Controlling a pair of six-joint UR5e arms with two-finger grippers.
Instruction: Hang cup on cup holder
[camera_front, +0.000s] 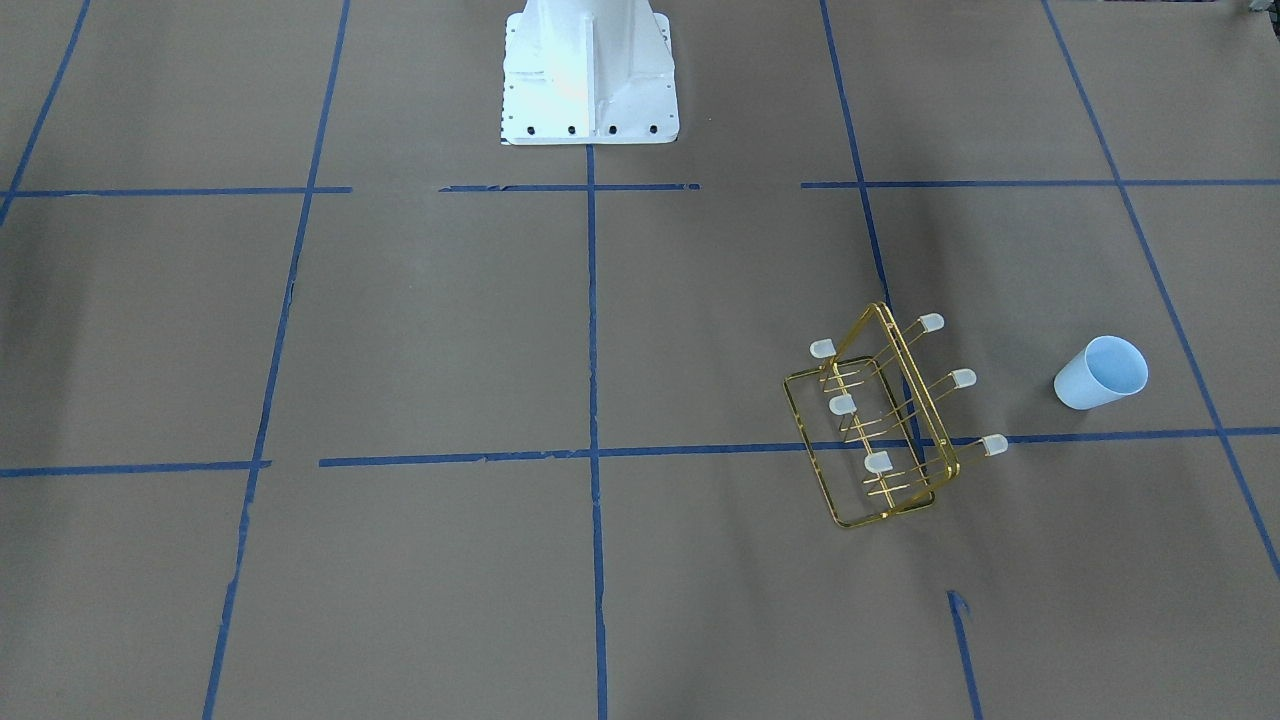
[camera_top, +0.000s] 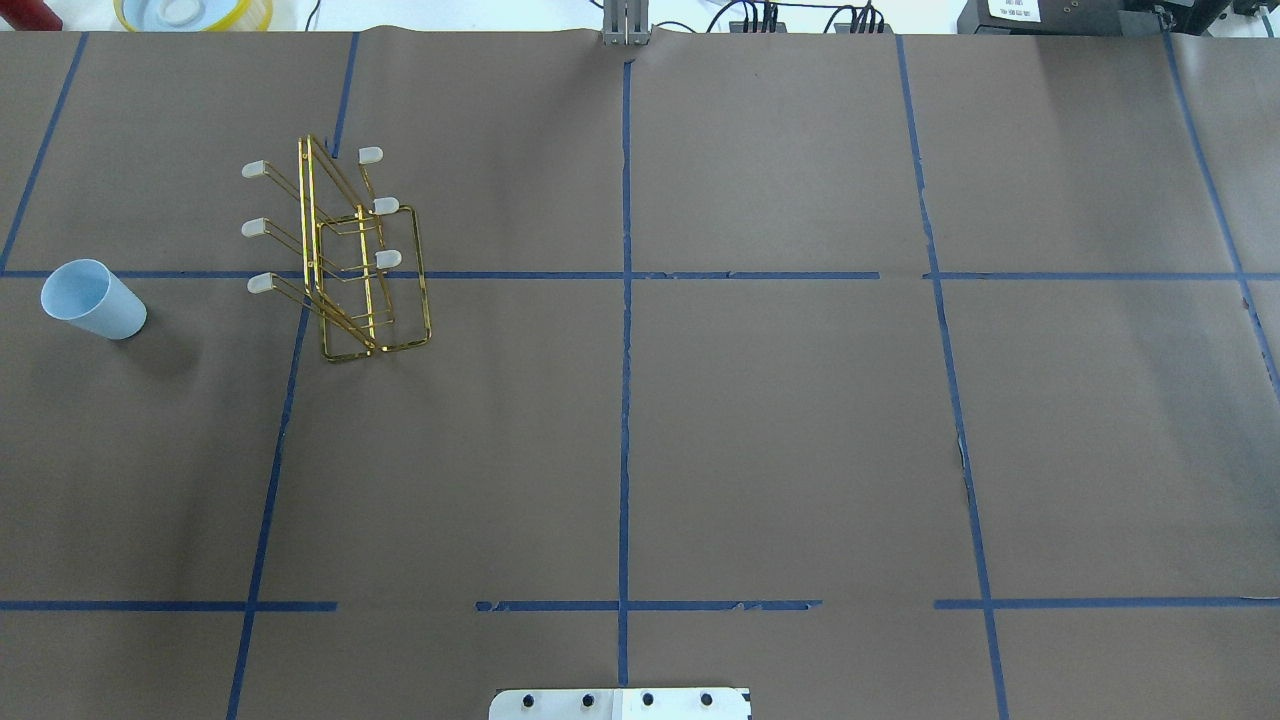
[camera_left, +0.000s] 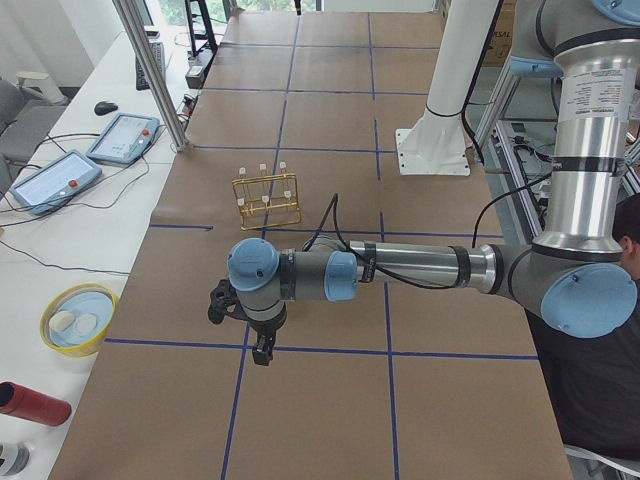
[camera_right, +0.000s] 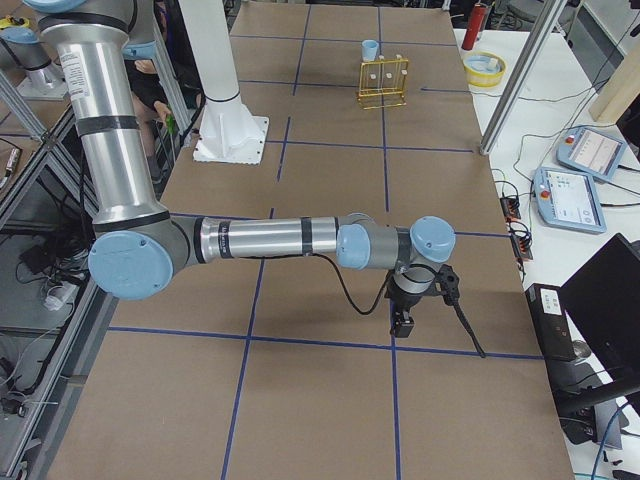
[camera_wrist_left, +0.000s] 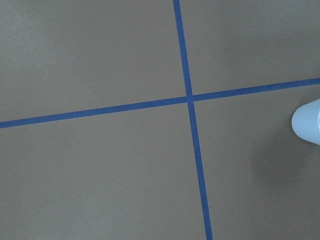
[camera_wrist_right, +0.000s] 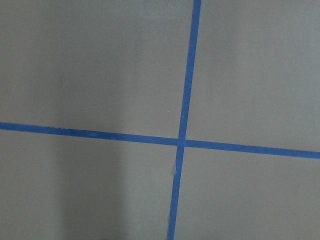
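Observation:
The cup (camera_front: 1100, 372) is a small pale blue tumbler standing mouth up on the brown table. It also shows in the overhead view (camera_top: 92, 298) at the far left, in the right side view (camera_right: 371, 48), and at the right edge of the left wrist view (camera_wrist_left: 307, 122). The gold wire cup holder (camera_front: 918, 388) stands beside it, a short gap away, with its pegs bare (camera_top: 370, 270) (camera_left: 267, 200) (camera_right: 383, 82). My left gripper (camera_left: 262, 350) hangs above the table and hides the cup in the left side view. My right gripper (camera_right: 403, 322) hangs far from both. I cannot tell whether either gripper is open or shut.
The robot's white base (camera_front: 590, 80) stands at the middle of the near edge. A yellow bowl (camera_left: 78, 318), a red cylinder (camera_left: 35, 403), control tablets (camera_left: 125, 137) and a metal post (camera_left: 150, 70) sit beyond the table's far edge. Blue tape lines cross the table.

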